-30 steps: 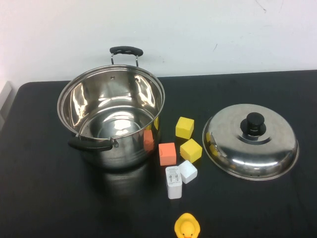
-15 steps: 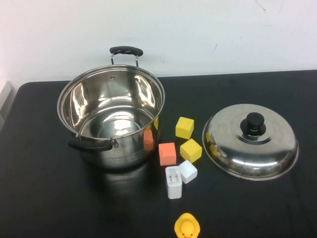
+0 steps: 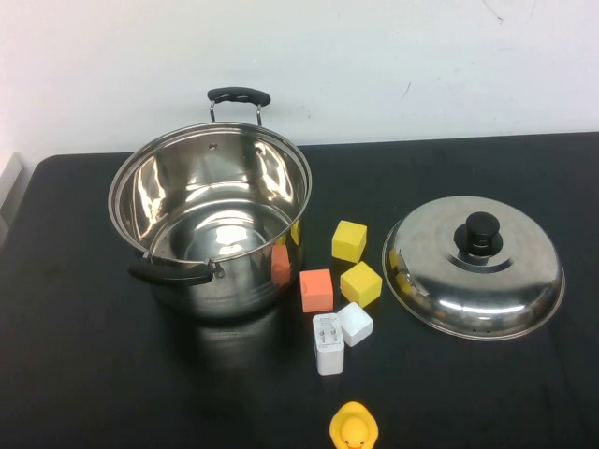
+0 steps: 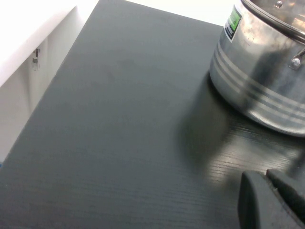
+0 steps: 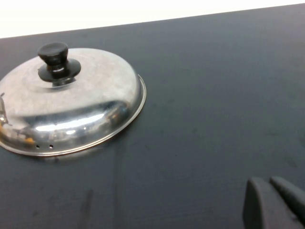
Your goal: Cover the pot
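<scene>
Left wrist view: pot sits beyond left claw; right claw near lid.

A staged test bench in a lab or robot workspace is suggested rather than a real kitchen. A black wood-grain table is set against a bare white wall, scuffed at the upper right of the frame. Cookware is mixed with toy-like props: a stainless-steel pot, a domed lid, foam cubes in yellow and orange, a white charger plug and a rubber duck at the lower edge.
</scene>
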Available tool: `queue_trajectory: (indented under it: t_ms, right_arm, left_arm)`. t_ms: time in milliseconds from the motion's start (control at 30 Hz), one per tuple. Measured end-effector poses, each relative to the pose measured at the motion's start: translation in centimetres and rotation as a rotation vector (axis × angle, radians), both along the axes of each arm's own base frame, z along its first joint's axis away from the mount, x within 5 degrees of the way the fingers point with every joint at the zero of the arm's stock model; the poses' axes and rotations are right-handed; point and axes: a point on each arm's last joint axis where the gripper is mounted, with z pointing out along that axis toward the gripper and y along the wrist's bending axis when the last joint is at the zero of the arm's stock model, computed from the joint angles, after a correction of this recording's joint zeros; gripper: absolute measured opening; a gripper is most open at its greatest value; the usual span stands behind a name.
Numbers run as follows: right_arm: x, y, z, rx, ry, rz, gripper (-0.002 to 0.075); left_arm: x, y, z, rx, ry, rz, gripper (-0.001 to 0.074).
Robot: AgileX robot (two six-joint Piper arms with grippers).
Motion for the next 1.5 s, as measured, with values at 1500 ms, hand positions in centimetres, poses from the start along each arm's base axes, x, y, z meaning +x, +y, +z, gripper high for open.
queue_trajectory:
  t_ms: [1500]
  right_arm:
    - [0.0, 2.6, 0.7, 0.845, -0.018, 0.042, -0.0002]
  left_arm:
    - [0.0, 0.0, 0.0, 0.0, 0.0, 0.0, -0.0003]
